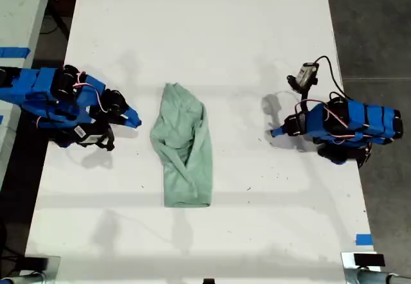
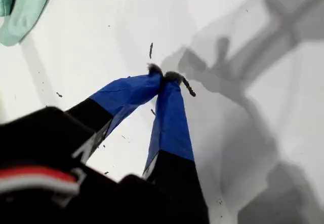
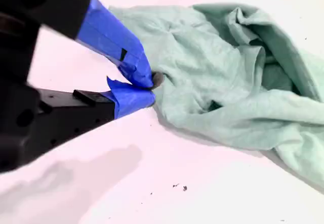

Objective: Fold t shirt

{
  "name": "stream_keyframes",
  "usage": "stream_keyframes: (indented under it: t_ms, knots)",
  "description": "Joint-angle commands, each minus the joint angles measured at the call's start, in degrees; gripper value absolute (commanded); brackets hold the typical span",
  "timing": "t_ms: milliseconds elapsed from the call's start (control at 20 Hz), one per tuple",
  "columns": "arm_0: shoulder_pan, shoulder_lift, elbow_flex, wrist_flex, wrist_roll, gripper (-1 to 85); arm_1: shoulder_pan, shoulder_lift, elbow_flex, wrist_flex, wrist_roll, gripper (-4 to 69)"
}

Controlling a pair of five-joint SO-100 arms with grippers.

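The t shirt is a pale mint-green, wrinkled, long narrow bundle lying in the middle of the white table. My second gripper is on the exterior view's left, its blue tips close to the shirt's edge with a small gap. In the second wrist view that gripper is shut, tips together just in front of the t shirt. My first gripper is on the exterior view's right, well away from the shirt. It is shut over bare table, and only a corner of the t shirt shows far off.
A blue tape mark sits near the table's front corner on the exterior view's right. Another table with blue tape stands beyond the exterior view's left edge. Dark floor borders the table on the exterior view's right.
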Motion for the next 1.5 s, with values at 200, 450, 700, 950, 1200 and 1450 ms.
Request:
stream_keyframes:
  t_ms: [200,450,700,950,1200,1450]
  knots:
    - [-7.47,26.28,29.53,-5.19,4.92,-0.2,0.26,0.53,2.9,-0.18,-0.79,1.4]
    - [-7.29,27.6,29.53,-4.48,4.83,-0.2,-0.09,0.53,2.9,-0.18,-0.62,1.4]
    - [-7.38,27.51,29.53,-4.57,4.83,-0.2,-0.09,0.53,2.9,-0.18,-0.62,1.4]
    - [-7.38,27.51,29.53,-4.57,4.92,-0.2,-0.18,0.53,2.9,-0.18,-0.62,1.4]
    - [-7.29,27.42,29.53,-4.57,4.92,-0.2,-0.18,0.53,2.9,-0.18,-0.62,1.4]
    - [-7.21,27.42,29.53,-4.57,4.92,-0.2,-0.18,0.53,2.9,-0.18,-0.53,1.4]
